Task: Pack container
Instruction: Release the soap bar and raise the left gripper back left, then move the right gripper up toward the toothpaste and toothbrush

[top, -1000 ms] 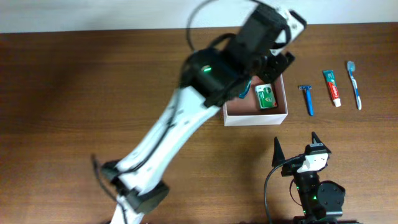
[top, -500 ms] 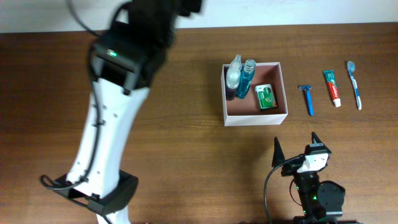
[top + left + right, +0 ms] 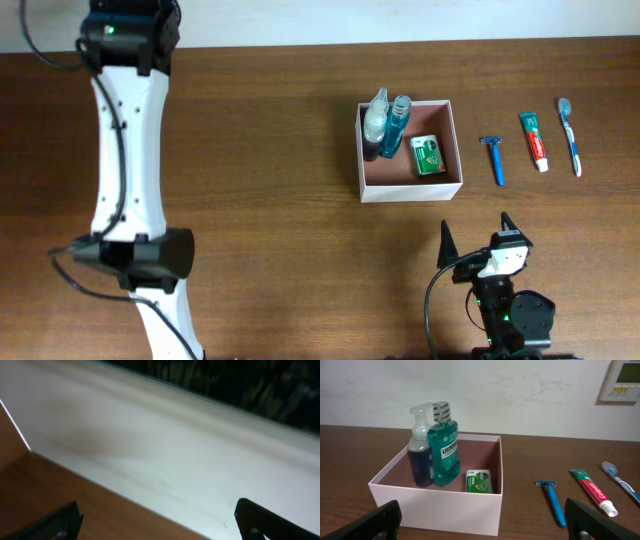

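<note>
**Swung the left arm (image 3: 125,150) off the container (image 3: 410,190) and out to the far-left side**

Was draped right over the box a second ago, hiding the bottles. Now stretched up the left side of the table (image 3: 270,150), well apart from everything on it. Left gripper (image 3: 160,525) spread wide with nothing between the fingers, facing the table edge and a pale wall (image 3: 175,450), all of it blurred.

Over to the container: sitting right of centre on the wood, top open, thin white walls, pinkish-brown floor. Holding three things so far. Pump bottle (image 3: 374,125) and teal mouthwash bottle (image 3: 397,125) standing upright and touching in the far-left corner. Green-and-white soap box (image 3: 428,155) just beside them, toward the right wall.

Outside, off to the right, lined up on the table: blue razor (image 3: 493,160) nearest the container, then toothpaste tube (image 3: 534,140), then toothbrush (image 3: 570,135), each apart from its neighbour.

Right gripper (image 3: 475,235) parked near the front edge, fingers splayed full and empty, pointed at the container's front wall. Hasn't budged.
</note>
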Controlling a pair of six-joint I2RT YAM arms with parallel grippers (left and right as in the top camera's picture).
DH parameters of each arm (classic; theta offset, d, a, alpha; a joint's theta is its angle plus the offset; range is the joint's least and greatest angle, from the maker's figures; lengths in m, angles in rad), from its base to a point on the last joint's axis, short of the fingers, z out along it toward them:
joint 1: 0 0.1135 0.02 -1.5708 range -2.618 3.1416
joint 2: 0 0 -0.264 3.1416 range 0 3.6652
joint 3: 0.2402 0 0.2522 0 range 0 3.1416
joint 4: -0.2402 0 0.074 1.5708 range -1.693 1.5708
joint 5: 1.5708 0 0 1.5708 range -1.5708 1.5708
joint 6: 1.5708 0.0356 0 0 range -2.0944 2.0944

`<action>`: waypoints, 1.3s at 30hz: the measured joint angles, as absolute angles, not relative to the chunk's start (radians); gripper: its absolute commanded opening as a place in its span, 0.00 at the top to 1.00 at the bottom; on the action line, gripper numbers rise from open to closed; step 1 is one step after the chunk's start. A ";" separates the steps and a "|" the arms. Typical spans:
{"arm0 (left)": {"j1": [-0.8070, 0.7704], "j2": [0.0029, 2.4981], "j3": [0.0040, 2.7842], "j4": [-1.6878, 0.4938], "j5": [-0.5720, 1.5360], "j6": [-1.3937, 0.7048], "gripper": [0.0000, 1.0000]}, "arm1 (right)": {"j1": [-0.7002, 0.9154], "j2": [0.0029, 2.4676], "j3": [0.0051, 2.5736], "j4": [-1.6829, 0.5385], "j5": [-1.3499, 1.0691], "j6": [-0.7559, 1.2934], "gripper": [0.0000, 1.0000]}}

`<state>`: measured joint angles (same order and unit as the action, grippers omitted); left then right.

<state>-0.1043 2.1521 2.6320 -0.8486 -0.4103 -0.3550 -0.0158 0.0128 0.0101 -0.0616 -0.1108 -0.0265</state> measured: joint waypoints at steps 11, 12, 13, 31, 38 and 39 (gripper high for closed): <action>-0.104 2.259 2.634 -0.945 -0.362 -0.379 0.01 | -0.016 0.013 0.010 -0.062 -0.111 -0.027 0.01; -0.104 2.282 2.634 -0.951 -0.348 -0.379 0.01 | -0.016 0.013 0.010 -0.062 -0.111 -0.027 0.01; -0.104 2.304 2.634 -0.957 -0.337 -0.379 0.01 | -0.016 0.013 0.010 -0.062 -0.111 -0.027 0.01; -0.104 2.438 2.628 -0.962 -0.286 -0.380 0.01 | -0.016 0.013 0.010 -0.062 -0.112 0.037 0.01; -0.104 2.453 2.628 -0.961 -0.284 -0.380 0.01 | -0.016 0.013 0.010 -0.048 -0.143 0.214 0.01; -0.104 2.453 2.628 -0.962 -0.284 -0.380 0.00 | -0.016 0.013 0.010 -0.034 -0.161 0.230 0.01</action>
